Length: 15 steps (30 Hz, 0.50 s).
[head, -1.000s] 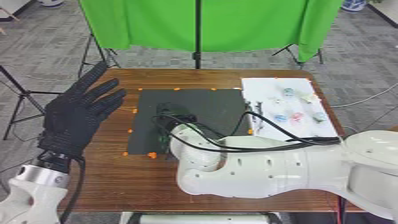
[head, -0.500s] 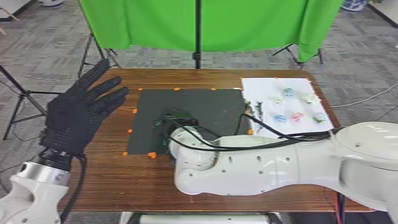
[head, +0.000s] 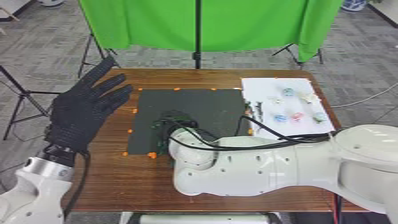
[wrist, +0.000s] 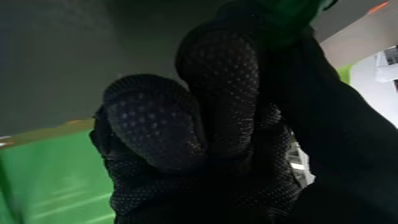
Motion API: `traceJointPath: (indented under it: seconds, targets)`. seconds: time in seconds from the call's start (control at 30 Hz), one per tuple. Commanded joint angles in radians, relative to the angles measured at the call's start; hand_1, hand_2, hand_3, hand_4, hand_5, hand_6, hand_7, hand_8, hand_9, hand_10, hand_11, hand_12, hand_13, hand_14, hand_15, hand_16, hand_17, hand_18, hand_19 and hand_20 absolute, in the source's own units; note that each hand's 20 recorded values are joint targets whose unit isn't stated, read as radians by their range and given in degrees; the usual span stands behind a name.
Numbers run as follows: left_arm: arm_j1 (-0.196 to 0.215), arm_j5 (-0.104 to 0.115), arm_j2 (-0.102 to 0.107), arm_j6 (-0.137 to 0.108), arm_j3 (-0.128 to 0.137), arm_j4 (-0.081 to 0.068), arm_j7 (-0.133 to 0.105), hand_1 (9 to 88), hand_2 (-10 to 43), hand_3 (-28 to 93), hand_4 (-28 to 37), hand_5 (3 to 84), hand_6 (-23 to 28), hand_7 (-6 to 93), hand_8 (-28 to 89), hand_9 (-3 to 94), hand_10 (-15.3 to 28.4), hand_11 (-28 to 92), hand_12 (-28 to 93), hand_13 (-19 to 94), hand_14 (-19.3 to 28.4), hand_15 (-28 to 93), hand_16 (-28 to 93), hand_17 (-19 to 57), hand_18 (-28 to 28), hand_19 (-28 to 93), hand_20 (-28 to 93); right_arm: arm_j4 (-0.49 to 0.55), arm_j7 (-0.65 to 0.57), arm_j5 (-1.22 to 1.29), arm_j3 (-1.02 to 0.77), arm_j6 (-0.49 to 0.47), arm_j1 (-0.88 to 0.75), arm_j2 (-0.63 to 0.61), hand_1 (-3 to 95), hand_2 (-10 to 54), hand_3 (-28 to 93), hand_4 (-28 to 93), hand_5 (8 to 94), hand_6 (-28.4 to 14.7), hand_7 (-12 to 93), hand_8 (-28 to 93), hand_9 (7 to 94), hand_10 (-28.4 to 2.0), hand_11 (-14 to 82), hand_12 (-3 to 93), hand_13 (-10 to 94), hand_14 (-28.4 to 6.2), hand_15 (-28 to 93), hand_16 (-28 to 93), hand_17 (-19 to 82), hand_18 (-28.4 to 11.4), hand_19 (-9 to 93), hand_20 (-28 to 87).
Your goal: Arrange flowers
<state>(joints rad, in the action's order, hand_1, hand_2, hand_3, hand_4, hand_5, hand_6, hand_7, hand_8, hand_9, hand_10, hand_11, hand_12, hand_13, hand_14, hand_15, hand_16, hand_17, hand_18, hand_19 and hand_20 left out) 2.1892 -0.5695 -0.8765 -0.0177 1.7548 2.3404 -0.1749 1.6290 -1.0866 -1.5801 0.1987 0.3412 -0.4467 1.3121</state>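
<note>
- Right of the black mat (head: 211, 101), white sheet (head: 264, 86): small flower heads laid out loose, a pink flower (head: 296, 117) and a blue flower (head: 281, 118) among them. Unused stock, to my reading.
- Just beside the mat's right edge, on the same sheet: thin dark stems (head: 259, 110), lying flat, apart from the flower heads.
- Over the mat: right hand (wrist: 153, 122). Fingers nearly closed; whether it holds anything, unclear.
- Over the mat, right beside that hand: dark green thing (wrist: 289, 17). Leaves or a vase, cannot tell which. Contact uncertain.
- Left of the mat: left hand (head: 80, 112), fingers extended and apart, nothing in it. Taken as waiting.
- Progress, judged: early stage. Work seems centred on the green thing over the mat; no finished bouquet seen there.
- Left to do, judged: settle the green thing, then bring stems and flower heads across from the mat's right. Possible fault: light stems slipping or tipping when set.
</note>
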Motion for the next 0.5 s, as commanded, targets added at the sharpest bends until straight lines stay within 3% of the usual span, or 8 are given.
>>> traceJointPath:
  seconds: [0.03, 0.1, 0.13, 0.43, 0.5]
  targets:
    - [0.005, -0.004, -0.002, 0.011, 0.0, -0.007, 0.0, 22.3, 6.3, 75, -25.4, 25.0, 4.2, 14.6, -10, 22.0, 16.9, 17, 13, 14, 22.5, 27, 0, -18.7, 23.5, 38, 9, 0.015, 0.031, 0.069, -0.037, -0.029, -0.008, -0.001, 41.5, -1.0, 69, -28, 93.7, 2.8, 19, -13, 93.7, -10.4, 44.2, 15.4, 87, -9.3, 64, 20, 48, -23.3, 93, 35]
    - [0.005, -0.003, 0.0, 0.006, -0.002, -0.006, -0.001, 22.4, 6.3, 75, -25.3, 25.0, 4.2, 14.6, -10, 21.9, 16.9, 17, 13, 14, 22.6, 27, 0, -18.7, 23.5, 38, 9, 0.018, 0.031, 0.088, -0.049, -0.04, -0.014, -0.003, 41.3, 0.0, 68, -28, 93.5, 3.0, 17, -13, 93.7, -10.3, 43.5, 15.5, 87, -9.3, 64, 20, 48, -23.3, 93, 35]
    - [0.003, -0.004, -0.005, 0.008, 0.0, -0.006, 0.01, 22.4, 6.3, 75, -25.3, 25.1, 4.2, 14.6, -10, 21.8, 16.8, 17, 13, 14, 22.6, 27, 0, -18.7, 23.5, 38, 9, 0.016, 0.026, 0.083, -0.054, -0.043, -0.022, -0.002, 41.2, 0.9, 67, -28, 93.2, 3.0, 16, -13, 93.7, -10.3, 43.0, 15.6, 87, -9.2, 64, 20, 47, -23.2, 93, 35]
    - [0.016, -0.002, -0.001, -0.004, -0.003, -0.001, 0.001, 22.5, 6.3, 75, -25.2, 25.0, 4.2, 14.8, -10, 21.6, 16.6, 17, 13, 14, 22.5, 27, 0, -18.7, 23.3, 38, 9, 0.014, 0.025, 0.085, -0.055, -0.039, -0.018, -0.003, 40.6, 4.5, 60, -28, 87.1, 2.4, 13, -13, 93.7, -10.5, 40.7, 16.1, 86, -9.0, 64, 20, 47, -22.9, 93, 34]
    - [0.026, -0.003, 0.006, -0.008, -0.001, 0.002, -0.015, 22.6, 6.3, 75, -25.2, 25.0, 4.2, 14.8, -10, 21.5, 16.6, 17, 13, 14, 22.5, 27, 0, -18.7, 23.3, 38, 9, 0.007, 0.011, 0.059, -0.022, -0.016, 0.005, 0.003, 40.4, 4.5, 60, -28, 86.2, 2.5, 13, -13, 93.7, -10.5, 40.5, 16.3, 86, -9.0, 64, 20, 47, -22.9, 93, 34]
